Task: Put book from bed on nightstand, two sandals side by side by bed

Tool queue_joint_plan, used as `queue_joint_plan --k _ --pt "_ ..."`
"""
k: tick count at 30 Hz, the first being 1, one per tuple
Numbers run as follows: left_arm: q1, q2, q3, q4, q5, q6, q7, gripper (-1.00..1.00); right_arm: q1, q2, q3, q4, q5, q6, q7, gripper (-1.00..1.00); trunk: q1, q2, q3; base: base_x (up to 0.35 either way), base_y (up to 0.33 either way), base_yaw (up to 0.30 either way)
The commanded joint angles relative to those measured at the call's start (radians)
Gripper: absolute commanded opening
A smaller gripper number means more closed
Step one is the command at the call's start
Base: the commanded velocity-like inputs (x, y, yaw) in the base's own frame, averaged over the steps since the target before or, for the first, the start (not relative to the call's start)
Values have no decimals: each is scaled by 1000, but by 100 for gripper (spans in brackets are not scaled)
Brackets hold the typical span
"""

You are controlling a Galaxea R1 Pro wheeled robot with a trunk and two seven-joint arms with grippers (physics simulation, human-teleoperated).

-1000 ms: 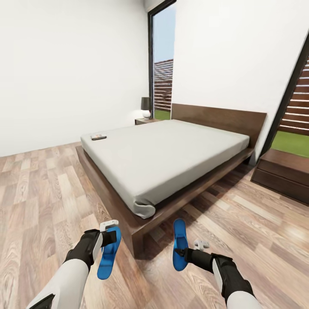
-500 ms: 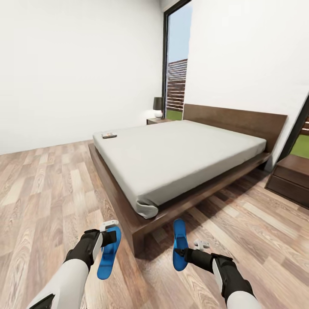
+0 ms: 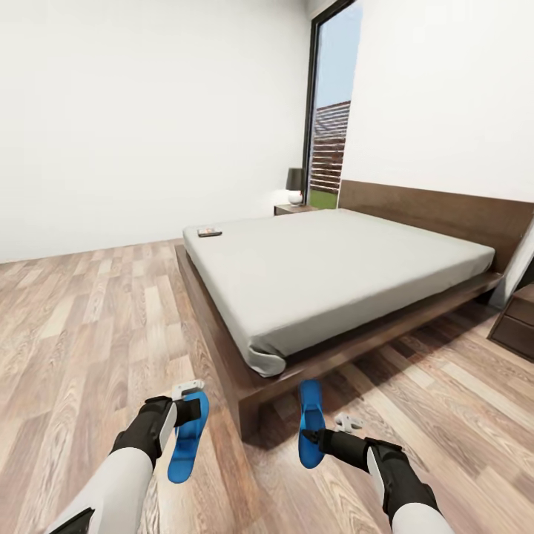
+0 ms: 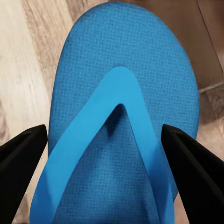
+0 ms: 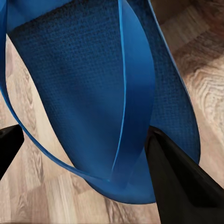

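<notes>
The left gripper (image 3: 187, 400) has its jaws closed on one blue sandal (image 3: 185, 437), held above the plank floor (image 3: 81, 326); the right gripper (image 3: 320, 437) grips the other sandal (image 3: 311, 423) the same way. Just ahead, between them, juts the dark wooden corner of the bed (image 3: 334, 274). The book (image 3: 210, 233) lies at the mattress's far left corner. Beyond it a nightstand (image 3: 295, 209) carrying a lamp (image 3: 295, 182) stands beside the window (image 3: 332, 119). Another nightstand (image 3: 515, 322) sits at the bed's right.
</notes>
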Motion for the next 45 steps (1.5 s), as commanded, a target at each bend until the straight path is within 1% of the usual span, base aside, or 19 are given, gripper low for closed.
queue_joint_plan --k 1,23,33,41,45 --pt "-1 -1 10 -2 -11 4 -9 -100 -1 2 -8 -2 6 7 10 -100 0 0 -1 0 -6 199" --pt "-1 -2 17 -2 -11 4 -9 -100 -1 2 -9 -2 6 7 10 -100 0 0 -1 0 -1 198" --pt "-1 -3 16 -2 -11 4 -9 -100 -1 2 -9 -2 6 7 10 -100 0 0 -1 0 -80 191" --pt "-1 -3 16 -2 -11 1 -9 -100 -1 1 -9 -2 6 7 13 -100 0 0 -1 51 -105 52" --pt "-1 -3 17 -2 1 1 -9 -100 -1 0 -12 -2 5 7 15 -100 0 0 -1 104 -107 4"
